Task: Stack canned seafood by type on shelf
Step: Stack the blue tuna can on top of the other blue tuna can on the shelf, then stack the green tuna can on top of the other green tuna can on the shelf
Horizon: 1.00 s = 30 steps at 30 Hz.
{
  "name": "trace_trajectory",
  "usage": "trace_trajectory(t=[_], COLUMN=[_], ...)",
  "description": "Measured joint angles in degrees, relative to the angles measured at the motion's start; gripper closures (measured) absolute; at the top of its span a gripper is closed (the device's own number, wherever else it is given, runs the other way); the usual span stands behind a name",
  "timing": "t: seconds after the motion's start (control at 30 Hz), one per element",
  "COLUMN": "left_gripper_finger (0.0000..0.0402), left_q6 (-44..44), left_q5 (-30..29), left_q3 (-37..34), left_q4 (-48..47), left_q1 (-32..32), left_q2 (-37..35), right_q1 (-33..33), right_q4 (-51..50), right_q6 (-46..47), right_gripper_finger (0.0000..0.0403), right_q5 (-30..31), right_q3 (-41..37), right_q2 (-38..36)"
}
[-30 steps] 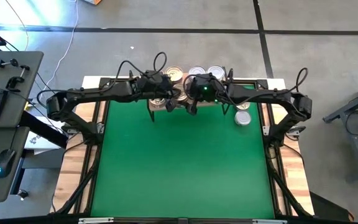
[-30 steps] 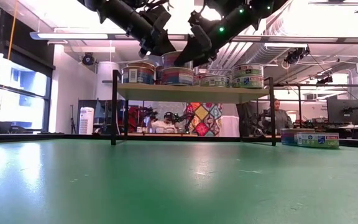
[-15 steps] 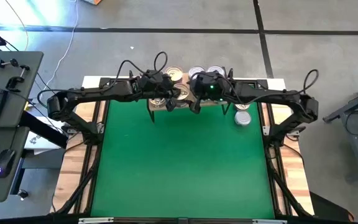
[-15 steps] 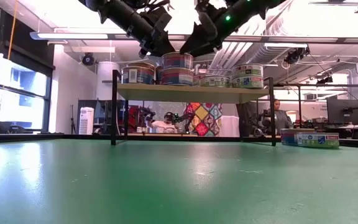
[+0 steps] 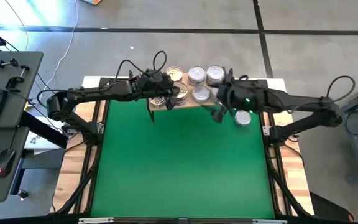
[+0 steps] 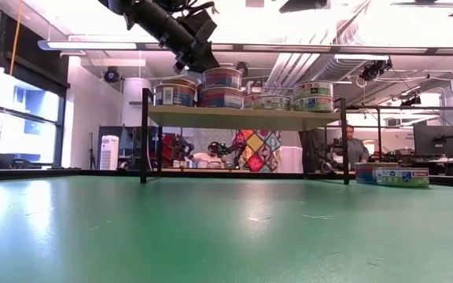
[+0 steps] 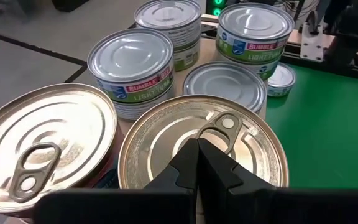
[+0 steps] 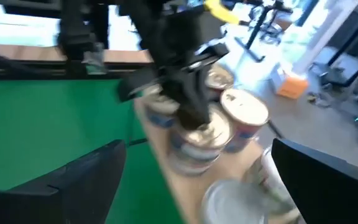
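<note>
**Operator:** Report the positions relative to the shelf [image 5: 188,99], left to right.

**Technician:** The shelf stands at the far edge of the green table [image 5: 185,162]. The left arm reaches over the shelf's left end. The left gripper [image 7: 197,146] has its fingers pressed together with nothing between them. Its tip sits on or just above the gold lid of a tin [image 7: 202,144] beside the pull tab; contact cannot be confirmed. In the low view, the left gripper [image 6: 199,59] sits at the top of the two-tin stack [image 6: 222,86] on the shelf.

**Operator:** And the canned seafood?

**Technician:** The gold-lidded tins [image 5: 174,75] occupy the left part of the shelf. A second gold-lidded tin [image 7: 39,149] sits just beside the one under the left gripper. The silver-lidded tins [image 5: 196,75] occupy the middle and right part of the shelf. In the left wrist view, three of them carry green-and-blue labels [image 7: 131,70], and a lower one [image 7: 225,81] lies among them. More tins [image 5: 243,117] lie on the table, off the right end of the shelf. In the low view they appear as a low group [image 6: 392,174] to the right of the shelf's legs.

**Operator:** The right arm?

**Technician:** The right gripper [image 5: 218,112] is high above the front edge of the shelf's right part. Its fingers [image 8: 82,183] are spread wide apart and hold nothing.

**Operator:** Anything behind the shelf?

**Technician:** A person [image 6: 354,149] is visible in the room, to the right of the shelf.
</note>
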Motion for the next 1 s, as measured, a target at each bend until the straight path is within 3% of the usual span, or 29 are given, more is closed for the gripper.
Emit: trace_trajectory(t=[0.2,0.37,0.5,0.73,0.87,1.0], left_gripper_finger=[0.0402,0.0402,0.0401,0.0401,0.0401,0.0401], left_q6=[0.0,-0.2,0.5,2.4,3.8,4.9], left_q5=[-0.5,-0.5,-0.5,-1.7,-4.2,-7.1], left_q3=[-0.2,-0.4,-0.6,-0.4,-0.3,-0.3], left_q4=[-0.7,-2.4,-2.7,-1.8,-1.3,-1.4], left_q1=[-0.2,-0.5,-1.9,-7.6,-12.1,-16.6], left_q2=[-1.5,-4.6,-7.5,-11.7,-12.4,-12.0], right_q1=[7.8,11.1,13.0,12.9,11.5,8.6], right_q4=[-16.9,-36.8,-46.2,-47.9,-46.4,-44.7], right_q6=[12.8,26.8,35.3,45.6,50.6,56.2], right_gripper_finger=[0.0006,0.0006,0.0006,0.0029,0.0079,0.0153], right_q5=[2.1,2.0,0.4,-3.7,-3.0,3.2], right_q3=[0.0,-0.6,-4.9,-18.5,-26.0,-31.9], right_q2=[-4.4,-4.0,-3.9,-3.9,-3.9,-3.9])
